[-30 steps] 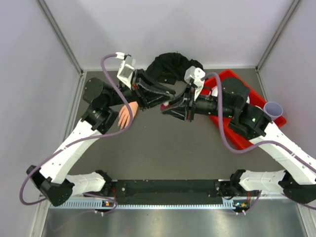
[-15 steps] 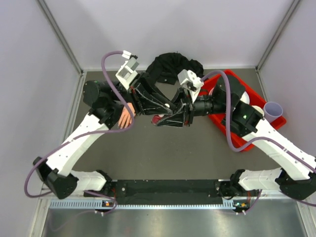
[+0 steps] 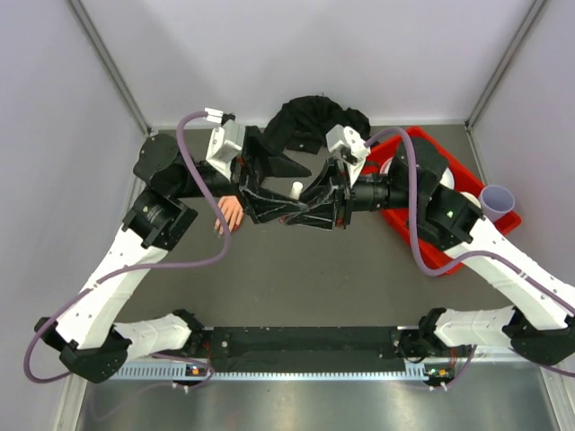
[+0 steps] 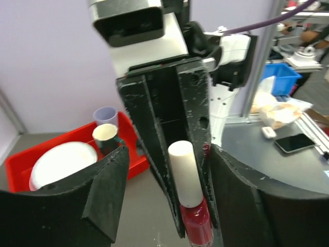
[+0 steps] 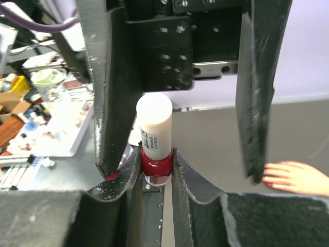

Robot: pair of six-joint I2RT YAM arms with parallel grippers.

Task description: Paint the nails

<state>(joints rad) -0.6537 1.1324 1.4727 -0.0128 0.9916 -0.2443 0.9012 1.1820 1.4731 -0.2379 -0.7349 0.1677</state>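
Here the right end effector (image 5: 157,167) pinches the polish bottle (image 5: 153,126), facing the left end effector (image 4: 169,152), spread wide.

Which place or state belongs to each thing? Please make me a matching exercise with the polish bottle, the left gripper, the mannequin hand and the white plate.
Things:
1. polish bottle
2. left gripper
3. mannequin hand
4. white plate

Places or states:
A. in the red bin
B. open, one finger on each side of the white cap
C. clamped in the right gripper
D. lying on the table

Pairs: 1-C, 2-B, 3-D, 4-A.
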